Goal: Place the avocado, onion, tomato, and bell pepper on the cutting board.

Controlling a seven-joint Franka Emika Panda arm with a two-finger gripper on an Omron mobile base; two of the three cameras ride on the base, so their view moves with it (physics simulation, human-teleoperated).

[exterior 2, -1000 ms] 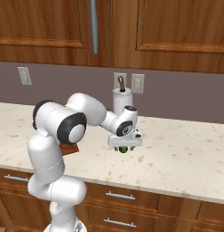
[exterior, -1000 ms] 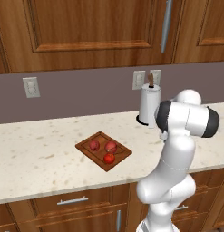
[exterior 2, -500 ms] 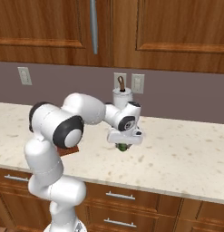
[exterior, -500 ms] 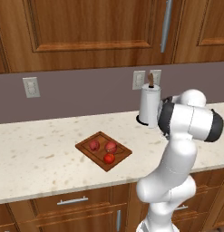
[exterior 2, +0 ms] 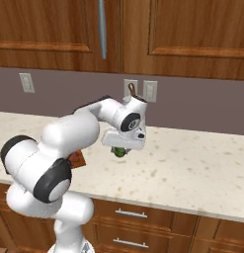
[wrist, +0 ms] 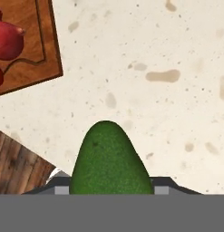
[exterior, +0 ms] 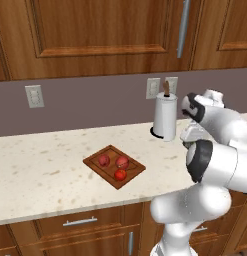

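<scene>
The end effector (exterior 2: pixel 121 150) is clenched on the avocado (wrist: pixel 110 159), held above the desk (exterior 2: pixel 192 168) for carrying to the cutting board (exterior: pixel 114 166), where three red items already lie.

Worktop (exterior: pixel 55 170): pale speckled stone, running along the wall. Backsplash wall (exterior: pixel 85 100): plain mauve-grey, with white outlets (exterior: pixel 34 96). Upper cabinets (exterior: pixel 95 30): dark brown panelled wood, long metal handle (exterior: pixel 182 27). Lower drawers (exterior: pixel 80 222): matching wood, short bar pulls. Paper towel holder (exterior: pixel 165 117): near the worktop's back edge.
</scene>
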